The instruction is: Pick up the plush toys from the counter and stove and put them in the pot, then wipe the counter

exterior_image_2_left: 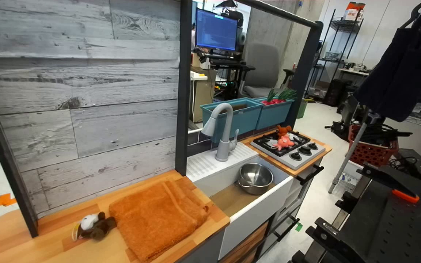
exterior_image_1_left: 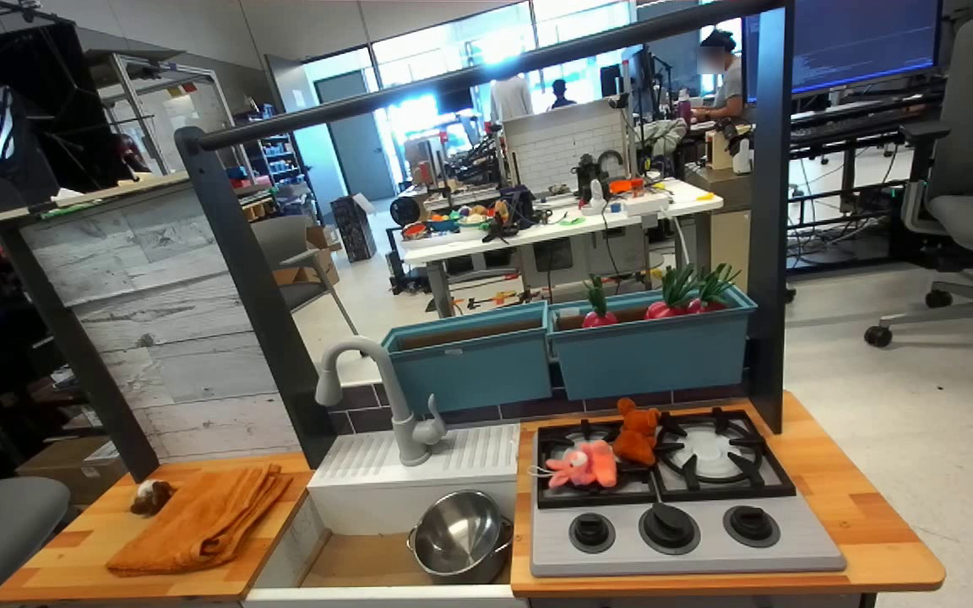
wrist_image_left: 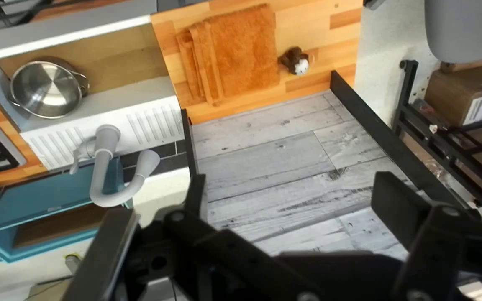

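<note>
A pink toy (exterior_image_1_left: 585, 466) and an orange toy (exterior_image_1_left: 637, 437) lie on the stove (exterior_image_1_left: 710, 536), a brown toy (exterior_image_2_left: 96, 230) on the counter (exterior_image_2_left: 49, 251), the pot (exterior_image_1_left: 459, 536) in the sink (exterior_image_2_left: 256, 215). The gripper (wrist_image_left: 293, 200) is spread, holding nothing; the first pick seems due: descend over one toy.

In the wrist view, upside down, we look past the near pincer (wrist_image_left: 291, 200) down to the towel (wrist_image_left: 245, 52) beyond and, off the pincer's side, the sink (wrist_image_left: 136, 93). In an exterior view we face sink and stove (exterior_image_1_left: 627, 553) from the front, above; in an exterior view we look along the bench (exterior_image_2_left: 86, 252) from close by the towel. All share towel, sink, pot (exterior_image_1_left: 458, 542).
</note>
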Available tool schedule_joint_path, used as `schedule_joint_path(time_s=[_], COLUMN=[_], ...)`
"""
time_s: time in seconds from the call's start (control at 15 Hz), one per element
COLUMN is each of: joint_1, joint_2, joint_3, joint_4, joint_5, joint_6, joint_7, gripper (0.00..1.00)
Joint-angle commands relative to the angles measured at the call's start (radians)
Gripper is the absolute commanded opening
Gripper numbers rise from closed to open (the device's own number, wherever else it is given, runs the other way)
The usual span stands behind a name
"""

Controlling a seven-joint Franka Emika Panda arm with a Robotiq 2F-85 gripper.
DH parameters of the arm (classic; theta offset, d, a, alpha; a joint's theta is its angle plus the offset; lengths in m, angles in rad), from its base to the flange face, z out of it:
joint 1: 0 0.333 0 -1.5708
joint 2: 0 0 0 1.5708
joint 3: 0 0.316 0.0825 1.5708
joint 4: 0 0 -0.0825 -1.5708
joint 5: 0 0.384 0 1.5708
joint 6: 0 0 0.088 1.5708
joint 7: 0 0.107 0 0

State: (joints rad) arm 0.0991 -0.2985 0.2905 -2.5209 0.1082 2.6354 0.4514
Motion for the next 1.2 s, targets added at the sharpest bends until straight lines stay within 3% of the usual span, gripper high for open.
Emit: schedule_joint_path(time_s=[0.0,0.2,0.33,0.4,0.47,0.53,0.8,0.87,1.13], joint_1=[-0.083,-0.220,-0.196,-0.176,-0.158,-0.057,0.016,-0.108,-0.238], joint_2=[0.217,0.315,0.441,0.522,0.578,0.428,0.472,0.464,0.527], joint_3=[0.102,0.211,0.184,0.176,0.174,0.046,-0.030,0.095,0.199], joint_4=[0.115,0.174,0.251,0.299,0.334,0.216,0.239,0.218,0.225], joint_5=[-0.208,-0.469,-0.638,-0.665,-0.664,-0.581,-0.579,-0.524,-0.387], joint_6=[0.132,0.029,-0.072,-0.132,-0.175,-0.081,-0.079,-0.080,0.015], joint_7=[0.193,0.401,0.532,0.540,0.519,0.469,0.470,0.293,0.013], gripper=[1.00,1.00,1.00,1.00,1.00,1.00,1.00,1.00,1.00])
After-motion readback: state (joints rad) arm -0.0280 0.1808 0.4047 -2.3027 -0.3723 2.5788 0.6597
